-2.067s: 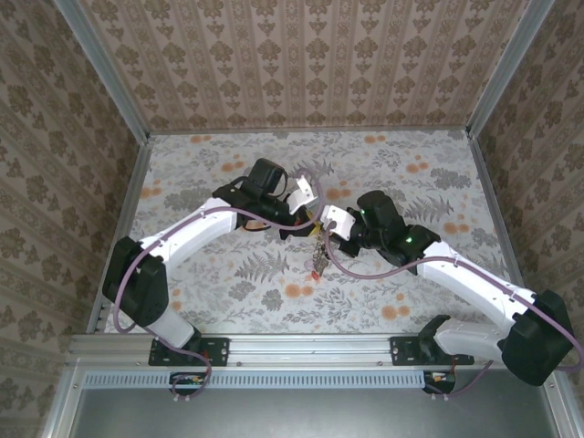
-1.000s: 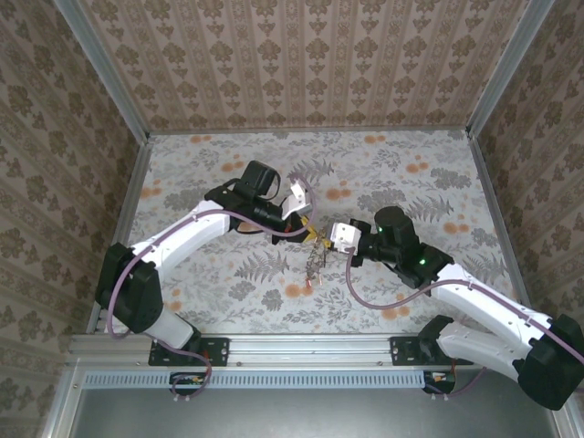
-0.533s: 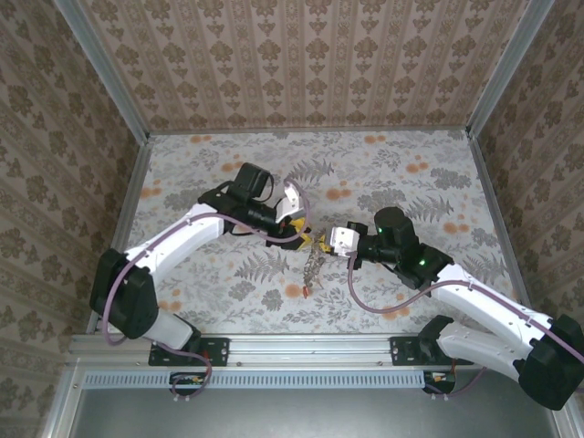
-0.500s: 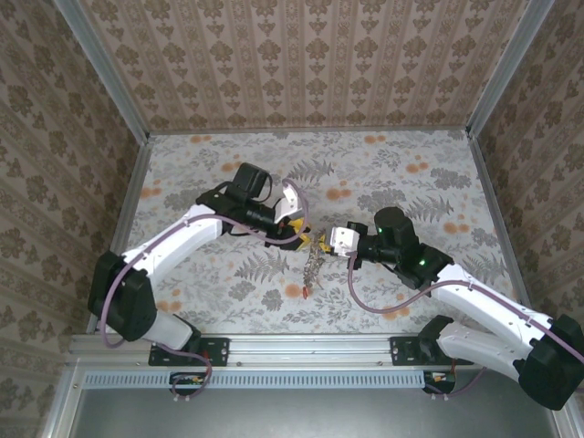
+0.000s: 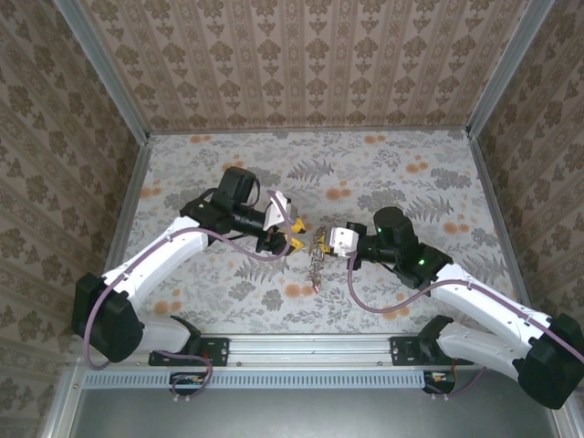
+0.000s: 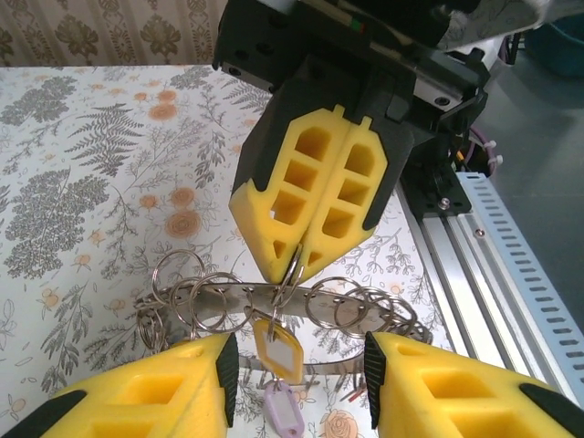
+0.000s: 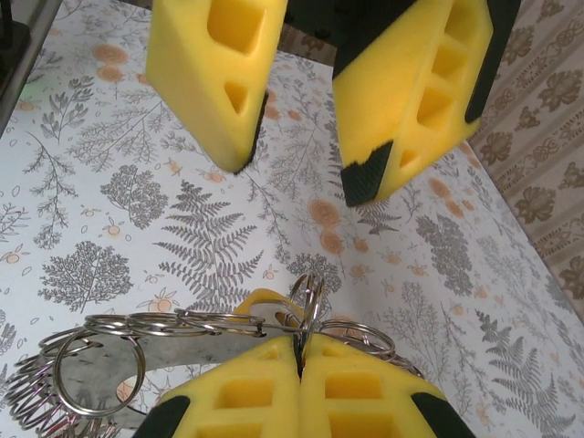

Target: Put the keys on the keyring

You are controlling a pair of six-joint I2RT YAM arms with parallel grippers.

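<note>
The keyring (image 6: 245,295) is a flat metal band with holes, hung with several small split rings. My right gripper (image 7: 299,351) is shut on one upright split ring (image 7: 308,294) and holds the whole bunch above the table. A yellow tag (image 6: 278,349), a purple tag (image 6: 285,406) and small keys (image 5: 315,274) dangle beneath it. In the top view the right gripper (image 5: 327,240) meets the keyring (image 5: 318,248) near the table's middle. My left gripper (image 5: 293,234) stands open just left of it, touching nothing. Its fingers (image 6: 137,392) flank the tags from a distance.
The floral tabletop (image 5: 411,182) is walled in by patterned panels. An aluminium rail (image 5: 310,345) runs along the near edge behind the arm bases. The left gripper's yellow fingers (image 7: 214,82) hang above the fern print in the right wrist view.
My left gripper has opened, let go of the ring bunch and drawn back to the left. The right gripper has shifted sideways and risen slightly, still pinching the split ring.
</note>
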